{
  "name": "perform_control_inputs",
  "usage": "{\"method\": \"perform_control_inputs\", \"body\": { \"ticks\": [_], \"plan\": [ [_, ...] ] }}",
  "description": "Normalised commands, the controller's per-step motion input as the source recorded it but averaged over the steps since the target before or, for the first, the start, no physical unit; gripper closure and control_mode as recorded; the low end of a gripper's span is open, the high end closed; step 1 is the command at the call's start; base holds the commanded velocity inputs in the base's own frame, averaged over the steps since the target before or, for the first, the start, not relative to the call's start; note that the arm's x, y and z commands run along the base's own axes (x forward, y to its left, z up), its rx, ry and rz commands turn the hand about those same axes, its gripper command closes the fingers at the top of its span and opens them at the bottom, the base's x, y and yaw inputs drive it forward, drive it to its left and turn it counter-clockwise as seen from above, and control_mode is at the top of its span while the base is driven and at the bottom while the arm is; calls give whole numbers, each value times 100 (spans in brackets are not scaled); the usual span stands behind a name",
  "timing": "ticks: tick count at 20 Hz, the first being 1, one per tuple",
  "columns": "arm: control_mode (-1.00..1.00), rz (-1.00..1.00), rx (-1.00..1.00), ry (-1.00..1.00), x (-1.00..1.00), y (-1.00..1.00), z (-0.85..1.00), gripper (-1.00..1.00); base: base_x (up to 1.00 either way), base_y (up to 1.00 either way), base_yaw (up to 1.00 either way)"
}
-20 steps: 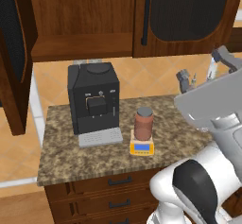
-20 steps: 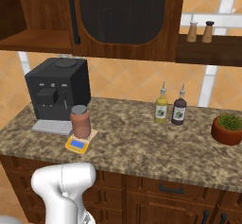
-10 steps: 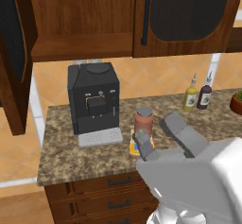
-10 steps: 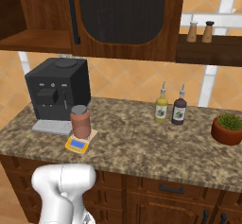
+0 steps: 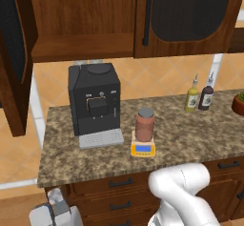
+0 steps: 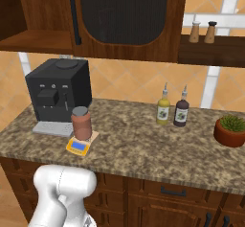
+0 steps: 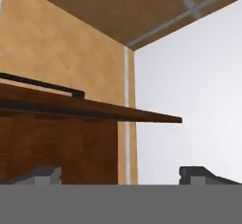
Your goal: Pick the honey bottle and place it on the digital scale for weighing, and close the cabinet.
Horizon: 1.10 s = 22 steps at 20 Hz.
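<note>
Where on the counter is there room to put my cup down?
The widest bare patch of speckled stone counter lies between the small yellow scale and the two slim bottles. It is crowded by the black coffee machine, where the reddish-brown jar stands on the scale.

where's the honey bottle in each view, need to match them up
Left base view: the honey bottle stands at the counter's middle, on the digital scale, just right of the black coffee machine.
Right base view: it stands at lower left, again on the scale, right of the coffee machine.
Hand view: not in it; that camera faces an open cabinet door and a wall.
Shared landmark: the coffee machine beside the bottle.
</note>
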Motion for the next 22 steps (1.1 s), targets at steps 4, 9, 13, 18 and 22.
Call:
{"method": "perform_control_inputs", "body": {
  "ticks": [4,9,13,18,22],
  "plan": [
    [-100,-18,29,-2,19,100,-63,-100,0,0,0],
    [-100,-15,25,0,92,100,-82,-100,0,0,0],
    [-100,-8,4,0,100,76,-56,-100,0,0,0],
    [-100,-3,-1,0,100,12,-69,-100,0,0,0],
    [-100,0,-10,3,100,19,-100,-100,0,0,0]
  ]
}}
